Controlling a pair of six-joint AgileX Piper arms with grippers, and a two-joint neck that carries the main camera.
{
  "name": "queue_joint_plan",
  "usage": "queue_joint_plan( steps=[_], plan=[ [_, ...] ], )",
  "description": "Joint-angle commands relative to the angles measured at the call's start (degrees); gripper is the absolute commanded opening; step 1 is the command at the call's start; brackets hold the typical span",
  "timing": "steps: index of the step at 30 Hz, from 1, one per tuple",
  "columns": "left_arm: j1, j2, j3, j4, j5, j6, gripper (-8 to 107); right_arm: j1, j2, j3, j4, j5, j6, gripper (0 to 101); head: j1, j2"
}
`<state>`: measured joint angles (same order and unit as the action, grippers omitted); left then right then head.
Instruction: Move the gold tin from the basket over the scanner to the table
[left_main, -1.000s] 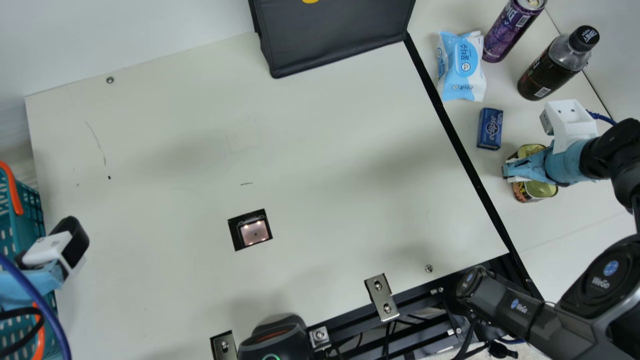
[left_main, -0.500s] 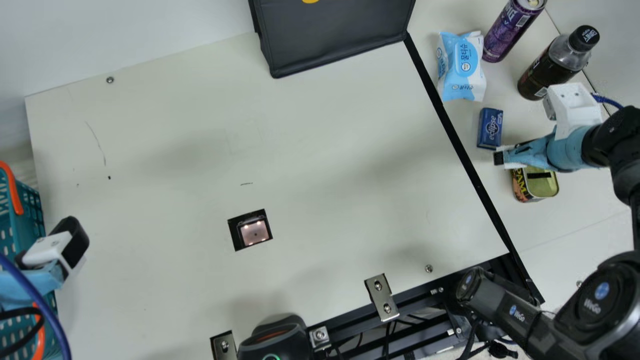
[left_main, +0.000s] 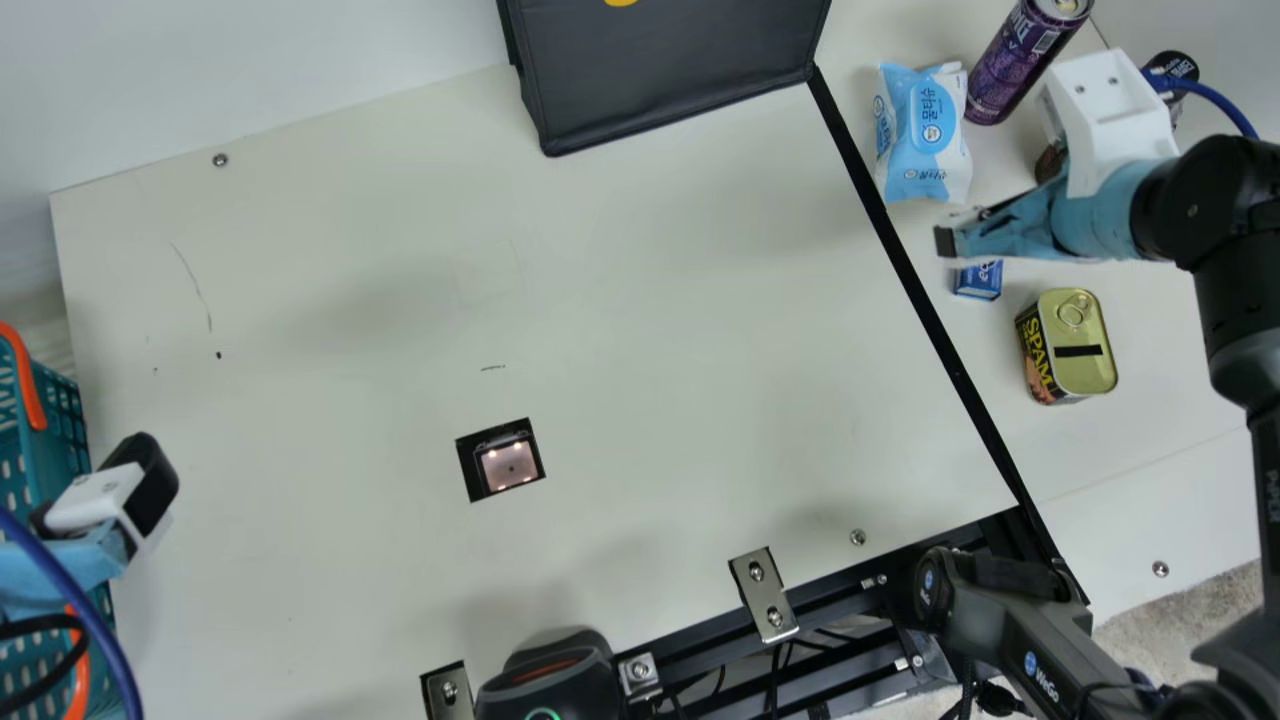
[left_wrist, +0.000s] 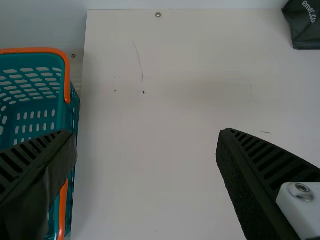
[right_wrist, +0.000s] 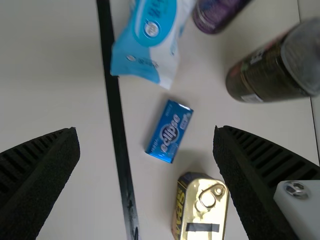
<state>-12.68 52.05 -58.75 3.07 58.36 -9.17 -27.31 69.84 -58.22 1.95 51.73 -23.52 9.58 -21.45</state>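
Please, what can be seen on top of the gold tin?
On top of the gold tin are a pull ring and a short black strip. Its underside, against the table, is covered and cannot be seen.

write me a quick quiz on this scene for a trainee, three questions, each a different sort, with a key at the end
1. True or false: the gold tin stands outside the basket.

2. Choose one. What lies between the wipes pack and the gold tin?
A) the purple can
B) the blue box
C) the black bag

3. Fill the gap: the fingers of the right gripper are spread, so it is ____.

Key: 1 true; 2 B; 3 open
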Motion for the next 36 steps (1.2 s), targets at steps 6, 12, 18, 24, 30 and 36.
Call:
queue_joint_plan(
  steps=[6, 12, 18, 24, 30, 36],
  plan=[
    [0.0, 0.0, 0.0, 0.0, 0.0, 0.0, 90, 14.17, -1.59, -6.67, -1.71, 2.78, 8.69, 95, -1.66, -0.13],
    [0.0, 0.0, 0.0, 0.0, 0.0, 0.0, 90, 23.78, -2.63, -11.55, -3.8, 4.8, 15.6, 95, -1.66, -0.13],
    [4.98, -3.93, -4.59, -2.05, 5.01, 4.12, 90, 22.32, -7.59, -11.16, -3.59, 7.56, 16.06, 95, -1.66, 6.55],
    [10.95, -8.64, -10.09, -4.5, 11.02, 9.07, 90, 24.05, -13.6, -11.28, -3.33, 10.69, 18.34, 95, -1.66, 14.56],
    [11.04, -8.91, -10.25, -4.56, 11.24, 9.17, 90, 25.78, -19.61, -11.4, -3.07, 13.81, 20.63, 95, -1.66, 19.87],
    [11.04, -8.9, -10.25, -4.56, 11.06, 9.17, 90, 27.51, -25.62, -11.52, -2.81, 16.94, 22.92, 95, -1.66, 19.87]
  ],
)
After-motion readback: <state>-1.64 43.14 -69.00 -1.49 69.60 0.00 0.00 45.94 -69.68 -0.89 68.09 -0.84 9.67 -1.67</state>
